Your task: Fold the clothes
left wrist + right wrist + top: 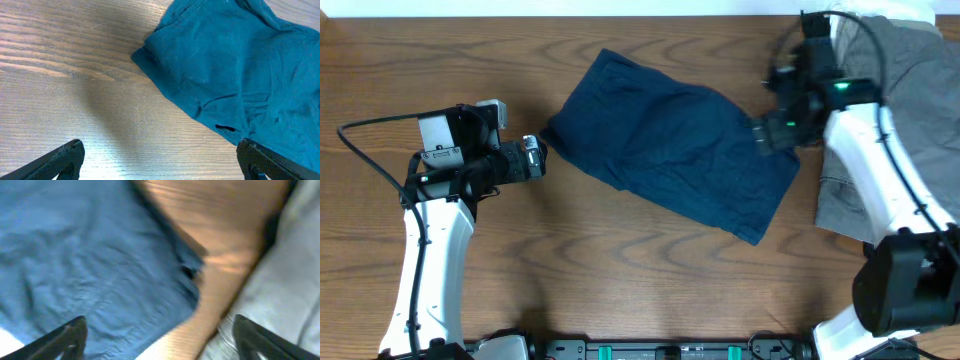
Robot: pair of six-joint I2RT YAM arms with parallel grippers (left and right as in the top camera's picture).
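Only overhead: the shorts (670,160) whole, diagonally on the table (620,290).

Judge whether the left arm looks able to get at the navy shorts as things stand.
Probably yes. The left gripper is open and sits just off the left edge of the shorts, with only bare table between them and nothing in the way.

Shorts (670,160) matt wrinkled navy cloth; table (620,290) smooth wood-grain.
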